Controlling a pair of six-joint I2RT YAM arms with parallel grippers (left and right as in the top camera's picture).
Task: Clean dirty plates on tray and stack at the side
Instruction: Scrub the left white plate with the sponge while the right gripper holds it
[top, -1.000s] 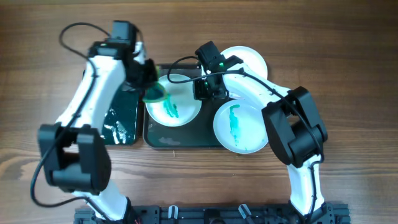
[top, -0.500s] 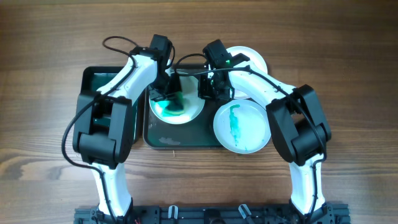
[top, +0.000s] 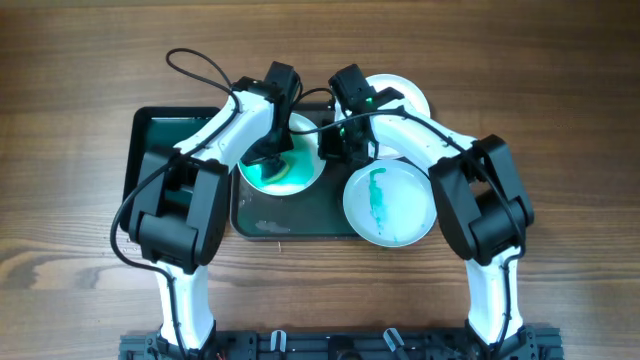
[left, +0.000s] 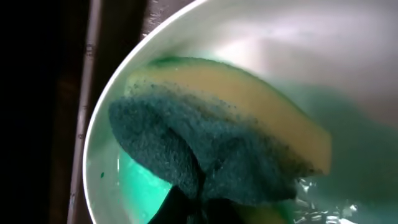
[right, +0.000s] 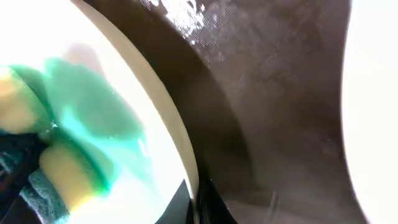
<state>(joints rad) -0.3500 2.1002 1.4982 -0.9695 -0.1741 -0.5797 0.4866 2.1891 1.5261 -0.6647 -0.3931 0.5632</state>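
A white plate (top: 300, 178) smeared with green sits on the dark tray (top: 300, 222). My left gripper (top: 272, 155) is shut on a yellow and green sponge (left: 230, 149) and presses it onto this plate (left: 298, 37). My right gripper (top: 335, 148) is shut on the plate's right rim (right: 180, 137). A second dirty plate (top: 390, 205) with a green streak lies at the tray's right edge. A clean white plate (top: 405, 95) lies behind it on the table.
A second dark tray (top: 155, 135) holding greenish water lies to the left. Both arms cross over the middle of the table. Bare wooden table (top: 560, 120) surrounds the trays.
My left arm swung right from the water tray to the plate with the sponge. The green streak has been spread into a wet smear. My right gripper has stayed on the rim.
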